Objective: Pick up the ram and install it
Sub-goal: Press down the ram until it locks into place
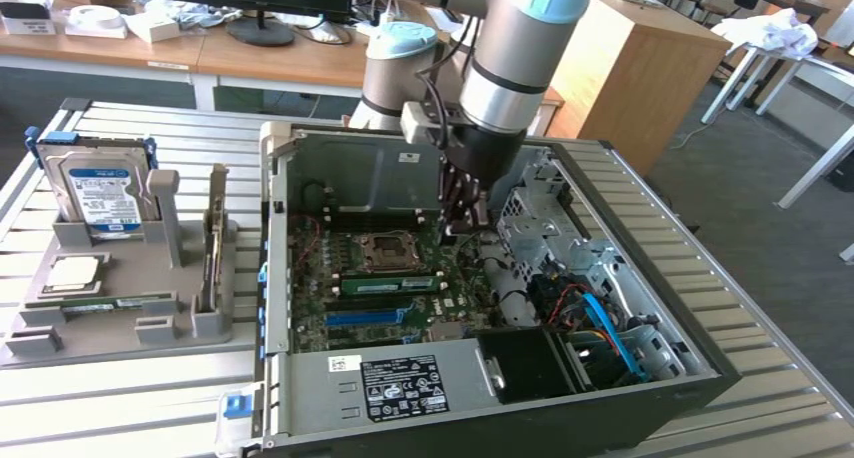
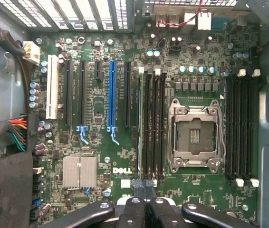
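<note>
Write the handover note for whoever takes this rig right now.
Gripper: shut, holding nothing, above the motherboard inside the open case.
Ram: in a board slot beside the socket.
Another green stick sits in the holder on the exterior view's left.
Done: the ram is picked up and placed in its slot.
Left: at most pressing the ram home and moving away.
</note>
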{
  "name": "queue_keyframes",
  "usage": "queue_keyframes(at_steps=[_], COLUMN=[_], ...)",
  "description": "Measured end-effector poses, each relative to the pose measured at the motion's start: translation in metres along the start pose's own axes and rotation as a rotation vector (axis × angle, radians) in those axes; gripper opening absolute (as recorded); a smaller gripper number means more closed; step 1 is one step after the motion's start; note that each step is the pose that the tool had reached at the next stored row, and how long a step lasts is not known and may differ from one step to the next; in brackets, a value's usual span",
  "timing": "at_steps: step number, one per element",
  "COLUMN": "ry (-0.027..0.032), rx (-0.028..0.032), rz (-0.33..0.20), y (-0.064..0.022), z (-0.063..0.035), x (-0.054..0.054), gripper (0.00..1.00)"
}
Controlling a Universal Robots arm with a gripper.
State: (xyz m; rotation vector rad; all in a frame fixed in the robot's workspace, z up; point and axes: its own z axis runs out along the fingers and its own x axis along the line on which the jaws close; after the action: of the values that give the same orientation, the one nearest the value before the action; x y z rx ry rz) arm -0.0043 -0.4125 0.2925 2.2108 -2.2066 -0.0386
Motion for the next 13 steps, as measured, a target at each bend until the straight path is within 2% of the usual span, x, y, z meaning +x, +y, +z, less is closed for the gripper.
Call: queue_keyframes(at_steps=[13], ry=[-0.0001], rx=[0.0001], rz=[0.000], y=[-0.0003], z=[0.0095], x=[0.0000], gripper=[0.10])
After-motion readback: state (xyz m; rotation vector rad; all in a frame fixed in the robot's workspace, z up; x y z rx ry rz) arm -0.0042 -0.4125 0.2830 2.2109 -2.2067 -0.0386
